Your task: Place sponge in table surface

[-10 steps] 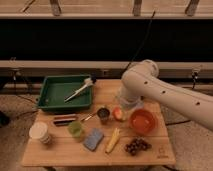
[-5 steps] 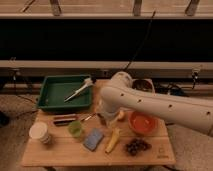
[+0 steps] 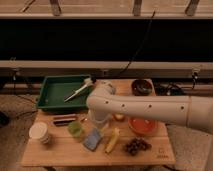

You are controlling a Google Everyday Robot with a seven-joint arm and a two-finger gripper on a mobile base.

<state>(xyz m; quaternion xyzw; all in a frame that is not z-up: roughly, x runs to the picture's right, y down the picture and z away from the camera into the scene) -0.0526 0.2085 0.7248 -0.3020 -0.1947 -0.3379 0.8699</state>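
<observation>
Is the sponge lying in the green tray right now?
No, the blue sponge lies on the table beside the banana, with the gripper close by it.

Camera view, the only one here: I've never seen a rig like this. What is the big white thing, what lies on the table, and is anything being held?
The white tube is a robot's single arm, reaching in from the right. It bends down over the table's middle, where its gripper hangs just behind the blue sponge. One camera looks down on the wooden table; its mounting is unknown. On the table: a green tray with a brush, a dark bowl, an orange bowl, a banana, grapes, a green cup and a white cup. The sponge lies on the wood, apparently not held; I cannot tell whether the gripper holds anything.
</observation>
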